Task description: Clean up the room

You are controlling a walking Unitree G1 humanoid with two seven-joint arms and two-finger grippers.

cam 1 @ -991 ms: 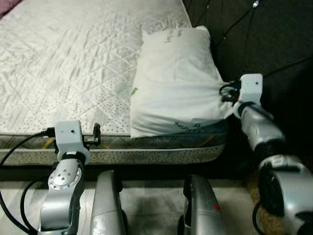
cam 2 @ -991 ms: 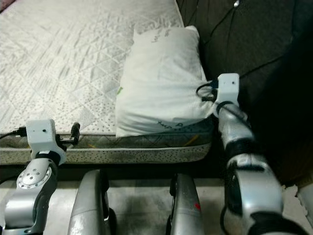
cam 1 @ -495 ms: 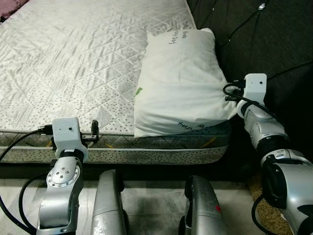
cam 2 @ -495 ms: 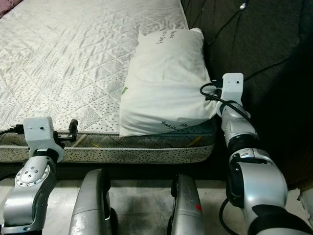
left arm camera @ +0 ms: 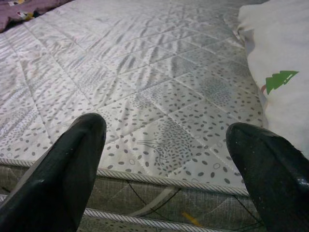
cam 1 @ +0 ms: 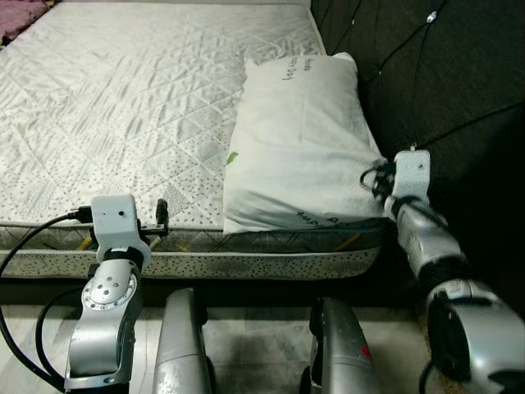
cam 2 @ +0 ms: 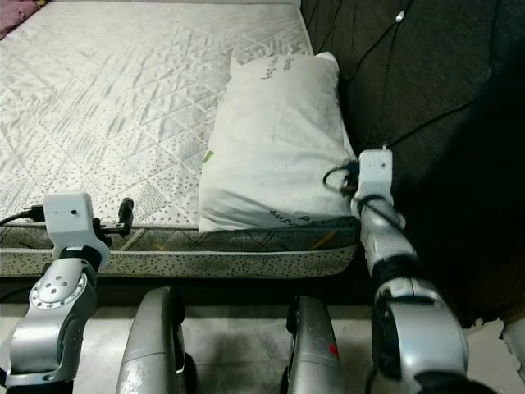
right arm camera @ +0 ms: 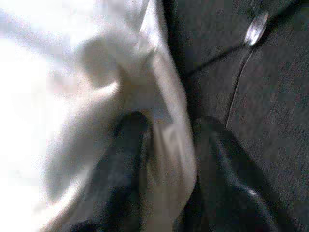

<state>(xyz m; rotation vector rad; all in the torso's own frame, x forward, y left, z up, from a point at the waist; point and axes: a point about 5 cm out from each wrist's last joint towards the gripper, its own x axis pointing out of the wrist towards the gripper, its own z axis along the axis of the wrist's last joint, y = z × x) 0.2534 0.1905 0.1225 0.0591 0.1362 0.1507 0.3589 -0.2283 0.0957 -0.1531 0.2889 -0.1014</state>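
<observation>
A white pillow [cam 1: 299, 139] lies on the right side of the quilted mattress [cam 1: 123, 98], against the dark headboard. Its near end reaches the mattress's front edge. My right gripper [cam 1: 373, 176] is at the pillow's near right corner. In the right wrist view its two black fingers [right arm camera: 130, 130] pinch a fold of the pillow's cloth [right arm camera: 166, 140], so it is shut on the pillow. My left gripper [left arm camera: 166, 130] hovers open at the mattress's front edge, left of the pillow, with nothing between its fingers.
The dark tufted headboard [cam 1: 443, 74] with seams and shiny buttons on it rises right of the pillow. A purple cloth [left arm camera: 29, 7] lies at the mattress's far corner. My own legs [cam 1: 184, 345] stand on the pale floor just before the bed.
The head camera has shifted a little. My right wrist has dropped slightly and turned while holding the pillow's corner. The left arm stays where it was.
</observation>
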